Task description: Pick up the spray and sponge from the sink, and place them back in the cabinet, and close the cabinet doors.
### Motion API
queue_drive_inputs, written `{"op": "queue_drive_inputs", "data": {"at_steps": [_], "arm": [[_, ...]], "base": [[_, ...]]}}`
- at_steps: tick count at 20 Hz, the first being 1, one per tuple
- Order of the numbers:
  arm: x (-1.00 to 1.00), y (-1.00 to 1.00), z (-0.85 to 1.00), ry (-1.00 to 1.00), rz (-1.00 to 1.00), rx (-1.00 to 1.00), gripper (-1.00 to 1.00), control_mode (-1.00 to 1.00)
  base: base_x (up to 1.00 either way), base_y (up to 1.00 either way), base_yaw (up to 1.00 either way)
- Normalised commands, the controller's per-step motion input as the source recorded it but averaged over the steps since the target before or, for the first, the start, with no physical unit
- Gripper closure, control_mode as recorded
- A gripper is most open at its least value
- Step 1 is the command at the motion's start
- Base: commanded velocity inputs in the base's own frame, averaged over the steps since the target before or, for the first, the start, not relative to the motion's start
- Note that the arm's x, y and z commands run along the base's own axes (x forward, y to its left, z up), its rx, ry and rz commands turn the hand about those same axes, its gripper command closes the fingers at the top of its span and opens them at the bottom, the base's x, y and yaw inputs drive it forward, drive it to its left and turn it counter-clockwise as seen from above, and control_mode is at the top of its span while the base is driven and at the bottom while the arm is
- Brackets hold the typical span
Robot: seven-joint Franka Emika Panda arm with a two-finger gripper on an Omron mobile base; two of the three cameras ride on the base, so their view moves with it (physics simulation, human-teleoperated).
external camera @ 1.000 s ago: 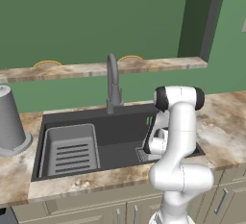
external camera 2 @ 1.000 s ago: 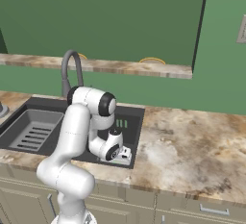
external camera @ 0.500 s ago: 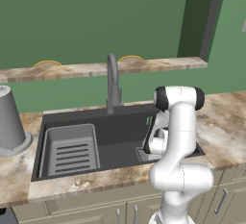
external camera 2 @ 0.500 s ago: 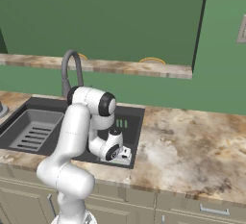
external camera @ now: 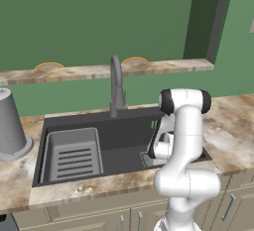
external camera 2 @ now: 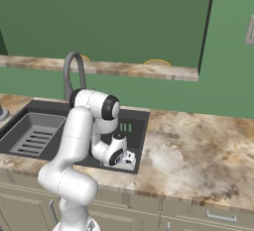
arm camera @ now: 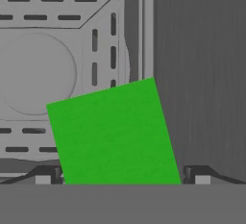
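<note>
With its two dark finger tips spread either side of the flat green-topped rectangular sponge and nothing gripped yet, the two-finger gripper should settle squarely down to the dark-grey sink floor before closing.

Matt green sponge, dull dark sink, mottled stone-look counter

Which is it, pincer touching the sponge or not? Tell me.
Cannot tell. In the hand view the sponge lies between the pincer's tips, which flank its lower corners, but no plain contact or gap shows.
</note>
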Motion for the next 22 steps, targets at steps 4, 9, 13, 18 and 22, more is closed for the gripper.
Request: {"op": "queue_drive_inputs", "data": {"at_steps": [4,9,13,18,22], "arm": [[0.00,0.00,0.00,0.00,0.00,0.00,1.00,-1.00],[0.00,0.00,0.00,0.00,0.00,0.00,1.00,-1.00],[0.00,0.00,0.00,0.00,0.00,0.00,1.00,-1.00],[0.00,0.00,0.00,0.00,0.00,0.00,1.00,-1.00],[0.00,0.00,0.15,0.00,0.00,0.00,1.00,-1.00]], "base": [[0.00,0.00,0.00],[0.00,0.00,0.00],[0.00,0.00,0.00],[0.00,0.00,0.00],[0.00,0.00,0.00]]}}
